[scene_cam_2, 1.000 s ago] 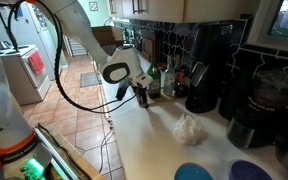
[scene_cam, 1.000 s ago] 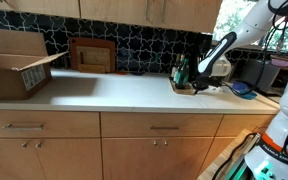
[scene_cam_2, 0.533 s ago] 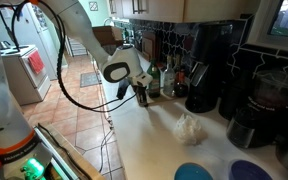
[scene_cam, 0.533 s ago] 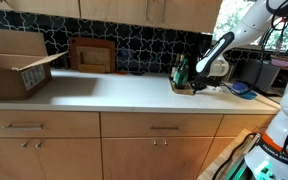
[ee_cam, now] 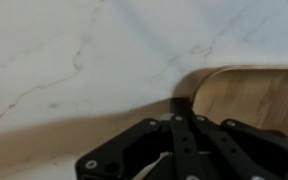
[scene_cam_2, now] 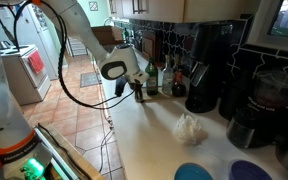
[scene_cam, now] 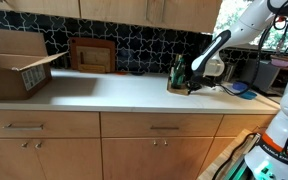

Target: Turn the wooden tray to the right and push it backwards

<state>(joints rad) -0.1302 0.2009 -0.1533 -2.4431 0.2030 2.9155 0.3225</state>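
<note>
The wooden tray (scene_cam: pixel 176 89) is small and light tan and sits on the white counter at the right, with several bottles (scene_cam: pixel 179 70) standing in it. My gripper (scene_cam: pixel 192 88) is shut, low at the tray's right end and touching or nearly touching it. In the wrist view the shut fingers (ee_cam: pixel 184 122) point at the tray's rounded corner (ee_cam: pixel 246 95). In an exterior view the gripper (scene_cam_2: pixel 136 92) is at the near side of the bottles (scene_cam_2: pixel 154 80); the tray itself is mostly hidden there.
A big cardboard box (scene_cam: pixel 14 65) stands at the counter's left and a dark-brown framed panel (scene_cam: pixel 91 54) leans on the tiled wall. Coffee machines (scene_cam_2: pixel 209 65), a crumpled white plastic bag (scene_cam_2: pixel 189 127) and blue plates (scene_cam_2: pixel 194 172) lie on my side of the tray.
My gripper has moved a little toward the tray and bottles, and the tray has shifted slightly along the counter with it.
</note>
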